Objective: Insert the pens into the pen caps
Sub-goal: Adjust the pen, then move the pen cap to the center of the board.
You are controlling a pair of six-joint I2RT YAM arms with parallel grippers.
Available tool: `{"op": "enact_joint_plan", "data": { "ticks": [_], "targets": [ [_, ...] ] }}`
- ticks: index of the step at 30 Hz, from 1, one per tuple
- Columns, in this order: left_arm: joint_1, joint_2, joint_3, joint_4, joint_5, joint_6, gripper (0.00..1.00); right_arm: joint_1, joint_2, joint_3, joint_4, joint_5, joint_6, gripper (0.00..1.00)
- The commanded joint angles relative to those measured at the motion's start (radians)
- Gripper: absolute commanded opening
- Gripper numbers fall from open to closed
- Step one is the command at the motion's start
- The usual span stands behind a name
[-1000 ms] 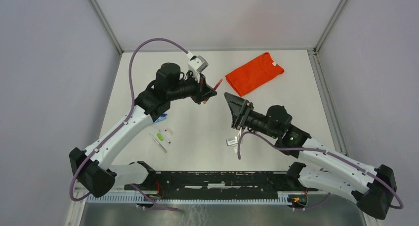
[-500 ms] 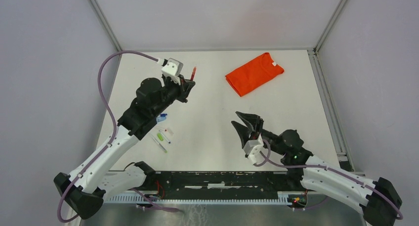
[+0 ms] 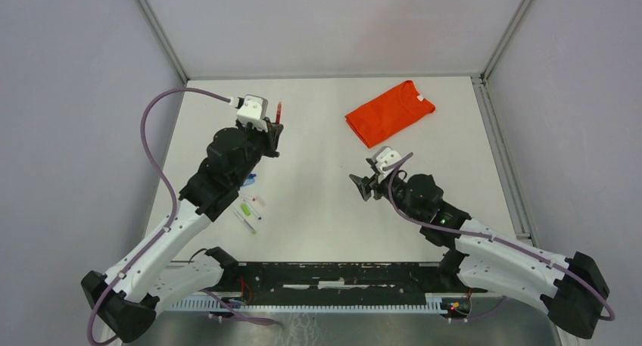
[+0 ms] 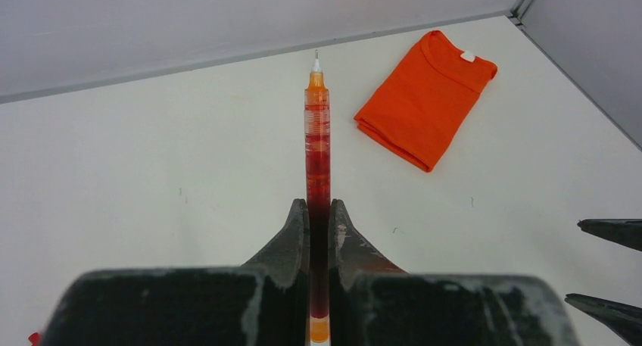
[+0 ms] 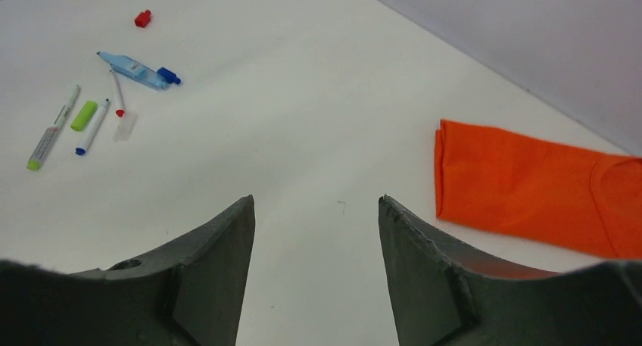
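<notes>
pen, red-inked and uncapped, juts straight out of the left gripper, whose jaws are pinched tight on its rear part. its bare tip points away over the table. the small red cap, probably its mate, lies alone on the table just beyond a loose cluster that includes a blue pen, a green cap and a green-ended pen. the right gripper hangs above the table facing that cluster, jaws spread wide with nothing between them. the orange shirt lies well apart from all of it.

the step in hand looks like fetching the red cap. the right arm would do best to come down with its jaws straddling the cap evenly, since so light a piece may skid if one finger lands first. gripping near the closed end would leave the mouth free. cap and pen should then be lined up on one axis before any push, with the left arm holding steady.
</notes>
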Motion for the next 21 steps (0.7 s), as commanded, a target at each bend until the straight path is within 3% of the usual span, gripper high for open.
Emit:
{"op": "enact_joint_plan", "data": {
  "ticks": [1, 12, 21],
  "targets": [
    [0.009, -0.035, -0.010, 0.075, -0.073, -0.040, 0.02, 0.005, 0.065, 0.082, -0.195, 0.115, 0.170, 0.67],
    [0.016, -0.109, -0.080, 0.141, -0.216, -0.015, 0.02, 0.006, 0.330, 0.224, -0.288, 0.070, 0.295, 0.67],
    [0.019, -0.162, -0.148, 0.172, -0.267, -0.040, 0.02, 0.042, 0.652, 0.483, -0.313, -0.038, 0.392, 0.64]
  ]
}}
